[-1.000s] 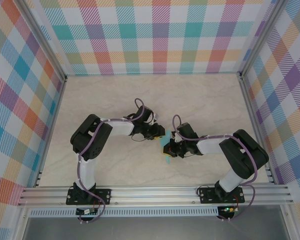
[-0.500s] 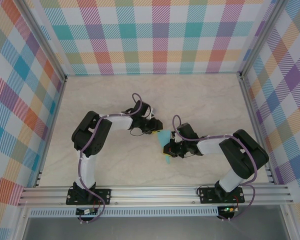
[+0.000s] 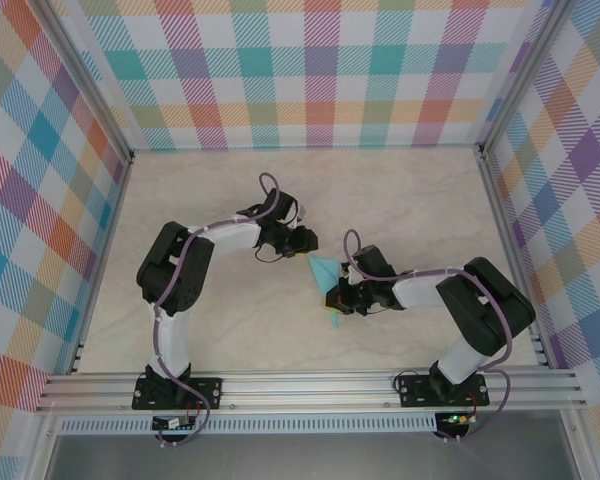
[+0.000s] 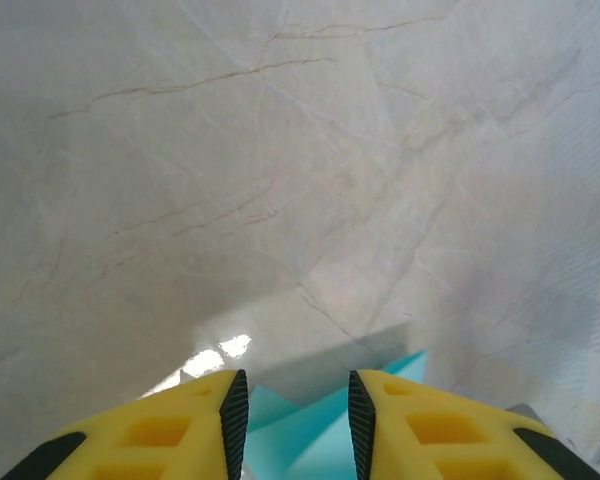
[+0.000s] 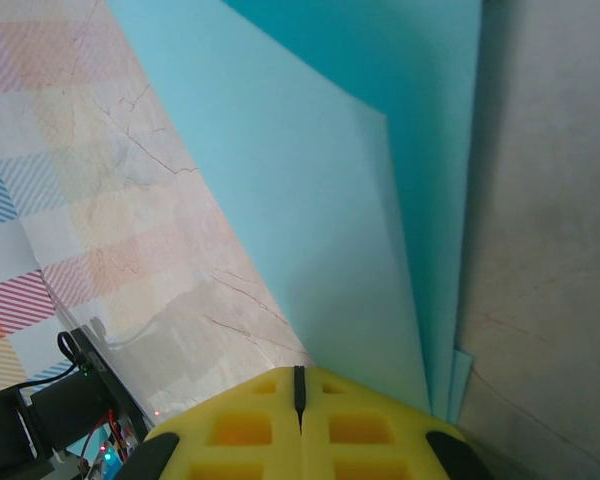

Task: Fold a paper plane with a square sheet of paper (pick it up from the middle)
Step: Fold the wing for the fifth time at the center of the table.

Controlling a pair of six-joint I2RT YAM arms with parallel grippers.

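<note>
Top external, centre: right gripper (image 3: 334, 305) clamped tight on folded turquoise sheet (image 3: 325, 270), tip pointing upper left. Just beside that tip, left gripper (image 3: 306, 244) has fingers partly apart, empty. Open table (image 3: 410, 200) across upper frame.

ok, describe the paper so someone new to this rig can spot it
On the marble table, look at the middle, between the black left arm and right arm. The paper is a small folded sheet with a pointed end, pinched in the right gripper, close to the open left gripper. It is the only turquoise thing on the tabletop.
</note>
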